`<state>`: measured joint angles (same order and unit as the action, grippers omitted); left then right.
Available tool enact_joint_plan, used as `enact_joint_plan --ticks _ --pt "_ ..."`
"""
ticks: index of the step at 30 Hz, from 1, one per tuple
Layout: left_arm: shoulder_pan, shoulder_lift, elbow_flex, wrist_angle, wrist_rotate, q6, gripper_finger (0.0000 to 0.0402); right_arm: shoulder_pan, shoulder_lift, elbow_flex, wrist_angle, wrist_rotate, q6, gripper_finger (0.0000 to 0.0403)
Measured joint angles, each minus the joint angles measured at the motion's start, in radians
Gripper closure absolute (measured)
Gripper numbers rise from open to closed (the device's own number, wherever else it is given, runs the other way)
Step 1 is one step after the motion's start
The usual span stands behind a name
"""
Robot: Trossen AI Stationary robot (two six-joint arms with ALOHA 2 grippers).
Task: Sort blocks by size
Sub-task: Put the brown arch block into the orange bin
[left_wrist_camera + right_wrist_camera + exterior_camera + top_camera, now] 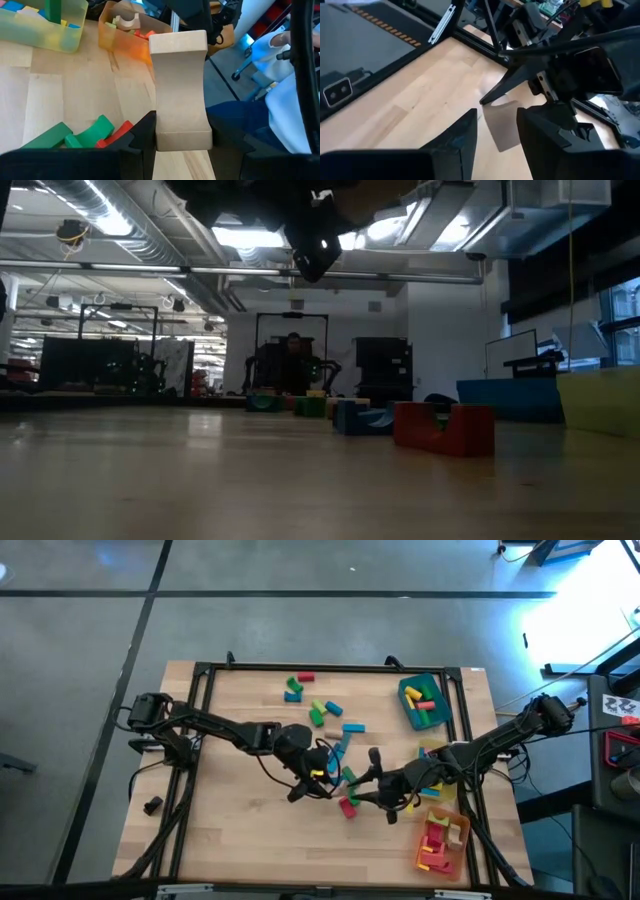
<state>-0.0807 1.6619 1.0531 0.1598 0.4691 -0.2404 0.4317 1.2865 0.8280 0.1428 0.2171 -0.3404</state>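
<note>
Left wrist view shows a plain wood block [180,90] clamped upright between the left gripper [181,142]'s fingers, lifted above the table near the orange tray [122,37]. The right gripper [375,780] hovers just beside it with nothing held, jaws parted. Carrying the block level over that tray's rim before letting go looks like the sound way.

From above, you see the wooden table [250,830] evenly lit, while a blown-out blue-white glare [590,610] floods the floor beyond its far right corner. At table height the picture is dim: bright ceiling lights [110,220] leave the tabletop dark and the blocks [440,428] soft and shadowed. In your left wrist view the pale block [180,90] is sharp; the trays [45,25] behind blur.
</note>
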Motion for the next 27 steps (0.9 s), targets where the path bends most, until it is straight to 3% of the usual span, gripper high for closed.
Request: enact_joint_plan --ticks 5,12,19,27 --pt "0.0 0.0 0.0 0.0 -0.006 0.004 0.0275 0.0 0.0 0.005 0.027 0.068 0.111 0.0253" --pt "0.0 0.0 0.0 0.0 -0.023 0.004 0.0275 0.0 0.0 0.036 0.021 0.155 0.263 0.017" --pt "-0.001 0.0 0.0 -0.018 -0.111 0.021 0.0274 0.0 0.0 0.042 -0.005 0.157 0.607 0.0112" --pt "-0.026 0.0 0.0 -0.012 -0.196 0.094 0.0274 0.0 0.006 0.042 -0.093 0.161 0.63 0.0095"
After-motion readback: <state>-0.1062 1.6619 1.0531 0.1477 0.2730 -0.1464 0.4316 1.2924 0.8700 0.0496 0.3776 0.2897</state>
